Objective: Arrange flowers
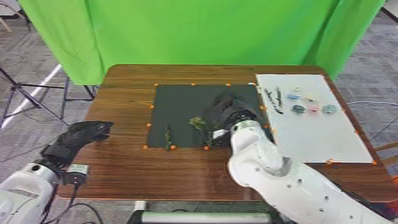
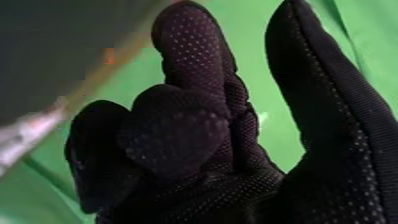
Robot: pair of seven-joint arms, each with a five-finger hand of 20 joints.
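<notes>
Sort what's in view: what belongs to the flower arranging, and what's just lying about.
Belongs to the job:
- bushy sprig and slim green stem on the dark mat
- probably the small coloured pieces on the white sheet

Seemingly just lying about:
- orange markers around the mat
- green curtain, mere backdrop

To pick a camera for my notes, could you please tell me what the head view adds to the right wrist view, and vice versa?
Head view: the left hand on the table's left side, green sprigs on the dark mat, small coloured pieces on the white sheet.
Right wrist view: the glove's dots up close.
Both: the right hand and the green backdrop.
</notes>
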